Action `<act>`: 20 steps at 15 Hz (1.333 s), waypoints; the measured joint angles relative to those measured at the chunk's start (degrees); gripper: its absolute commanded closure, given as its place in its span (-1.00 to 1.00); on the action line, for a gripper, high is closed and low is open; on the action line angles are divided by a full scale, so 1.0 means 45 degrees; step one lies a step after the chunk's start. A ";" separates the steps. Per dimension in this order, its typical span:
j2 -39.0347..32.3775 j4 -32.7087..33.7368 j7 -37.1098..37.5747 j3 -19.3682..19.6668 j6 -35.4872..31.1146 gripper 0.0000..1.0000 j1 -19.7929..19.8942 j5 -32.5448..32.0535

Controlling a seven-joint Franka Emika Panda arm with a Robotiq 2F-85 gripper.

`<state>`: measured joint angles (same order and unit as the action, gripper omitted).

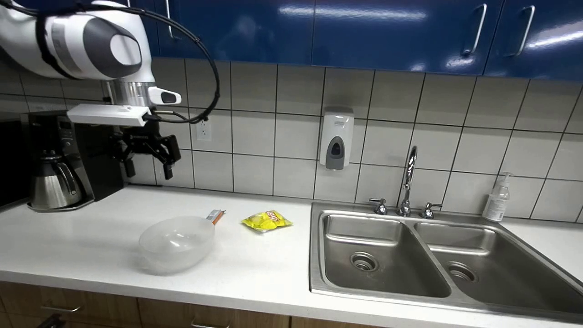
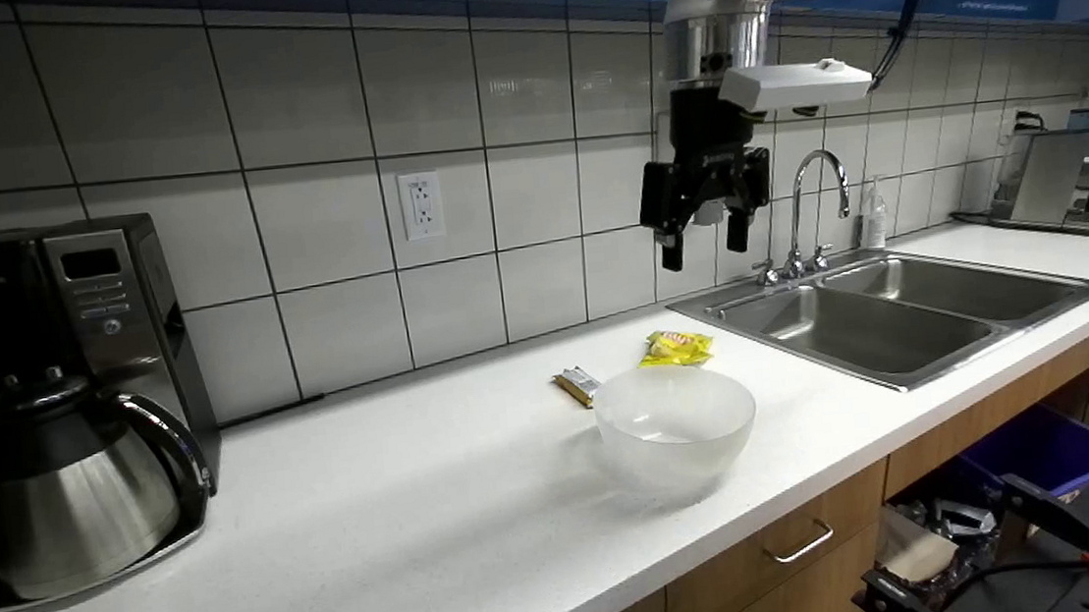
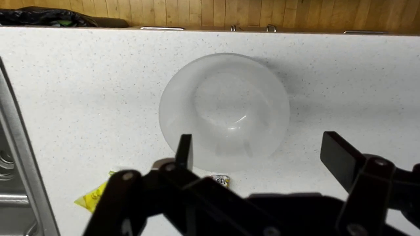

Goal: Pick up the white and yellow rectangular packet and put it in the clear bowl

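Observation:
The white and yellow packet [image 1: 216, 216] is a small flat sachet with an orange edge, lying on the counter right beside the clear bowl. It also shows in an exterior view [image 2: 575, 386]. In the wrist view only one end of the packet [image 3: 221, 179] shows; a gripper finger hides the rest. The clear bowl [image 1: 175, 259] is upright and looks bare inside; it also shows in an exterior view [image 2: 678, 457] and the wrist view [image 3: 178, 101]. My gripper [image 1: 149, 171] is open, holds nothing and hangs well above the counter; it also shows in an exterior view [image 2: 705, 245] and the wrist view [image 3: 258, 144].
A bright yellow crinkled packet [image 1: 267, 221] lies between the small packet and the steel sink [image 1: 316, 255]. A coffee maker [image 2: 109, 285] with a steel carafe [image 2: 78, 495] stands at the other end. The tiled wall [image 1: 253, 132] runs behind the counter, with blue cabinets [image 1: 237, 32] above.

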<state>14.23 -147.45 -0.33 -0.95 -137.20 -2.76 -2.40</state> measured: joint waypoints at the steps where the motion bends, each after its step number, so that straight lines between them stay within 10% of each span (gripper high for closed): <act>1: -0.0499 0.0300 -0.0025 0.0063 -0.0160 -1.00 0.0085 -0.0042; 20: -0.9741 0.8634 -0.0515 0.0606 -0.0627 -1.00 0.0893 -0.0022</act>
<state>-29.60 -108.60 -2.65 1.78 -140.02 1.26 -2.49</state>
